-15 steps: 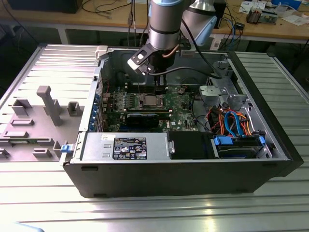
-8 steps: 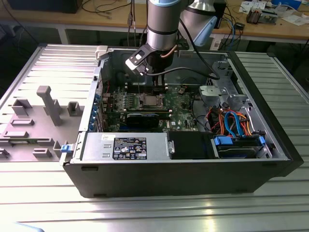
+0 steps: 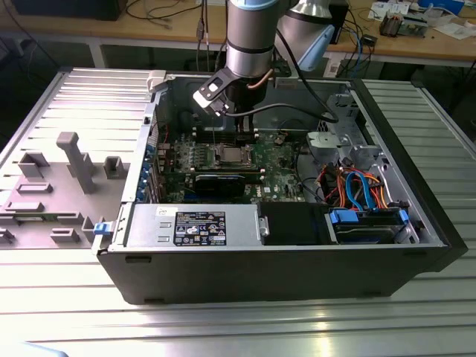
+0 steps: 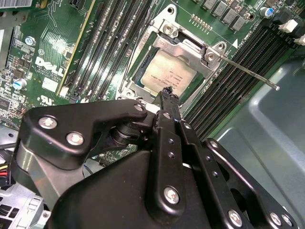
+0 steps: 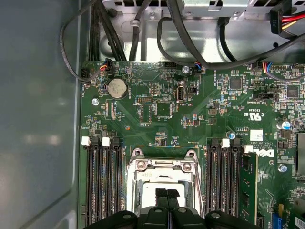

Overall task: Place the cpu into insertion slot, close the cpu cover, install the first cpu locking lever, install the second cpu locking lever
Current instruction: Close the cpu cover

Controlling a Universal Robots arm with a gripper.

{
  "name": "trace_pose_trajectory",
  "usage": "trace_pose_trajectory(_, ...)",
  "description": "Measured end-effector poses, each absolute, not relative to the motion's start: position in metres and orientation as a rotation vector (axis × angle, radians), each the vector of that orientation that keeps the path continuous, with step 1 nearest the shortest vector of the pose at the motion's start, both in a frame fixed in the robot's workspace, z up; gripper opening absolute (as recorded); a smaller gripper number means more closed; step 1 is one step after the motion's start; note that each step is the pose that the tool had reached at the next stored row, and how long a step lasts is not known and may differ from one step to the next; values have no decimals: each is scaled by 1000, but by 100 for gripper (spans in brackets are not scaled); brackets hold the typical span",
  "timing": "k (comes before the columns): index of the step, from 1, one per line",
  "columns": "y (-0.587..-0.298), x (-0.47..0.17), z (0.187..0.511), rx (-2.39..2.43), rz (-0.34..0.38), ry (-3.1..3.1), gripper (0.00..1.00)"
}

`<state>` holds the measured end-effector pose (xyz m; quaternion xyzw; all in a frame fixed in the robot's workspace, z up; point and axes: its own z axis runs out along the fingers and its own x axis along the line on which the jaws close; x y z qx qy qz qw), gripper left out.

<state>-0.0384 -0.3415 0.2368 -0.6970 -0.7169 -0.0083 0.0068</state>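
Note:
The cpu [image 4: 164, 76], a dull silver square, lies in the insertion slot [image 3: 230, 155] on the green board. The cpu cover [image 4: 189, 47], a silver frame with a window, lies down around it; in the first wrist view the cpu cover [image 5: 164, 168] spans the socket's far side and the cpu [image 5: 150, 191] shows through its window. A thin locking lever [image 4: 248, 71] juts out free from one socket corner over the memory slots. My gripper [image 5: 167, 193] hangs just above the chip, fingers shut together with nothing between them; in the second wrist view the gripper [image 4: 167, 93] ends over the chip's edge.
Black memory slots [image 5: 102, 186] flank the socket on both sides. A long black card [image 3: 219, 181] lies in front of it. The power supply [image 3: 193, 223] and a drive bay with coloured cables [image 3: 357, 186] fill the case front and right. Cables [image 5: 190, 47] loop along the board's right edge.

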Motion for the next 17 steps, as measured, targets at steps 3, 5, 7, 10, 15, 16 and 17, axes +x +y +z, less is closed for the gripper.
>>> trace_pose_trajectory(3, -341, -39, 237, -2180, -26, -2243, 11)
trace_pose_trajectory(5, -341, -39, 236, -2181, -26, -2242, 11)
trace_pose_trajectory(7, -341, -41, 235, -2180, -26, -2243, 11)
trace_pose_trajectory(10, -341, -42, 234, -2180, -26, -2243, 11)
trace_pose_trajectory(15, -342, -50, 228, -2180, -26, -2243, 11)
trace_pose_trajectory(16, -341, -54, 227, -2179, -26, -2244, 11)
trace_pose_trajectory(17, -342, -56, 225, -2178, -26, -2245, 11)
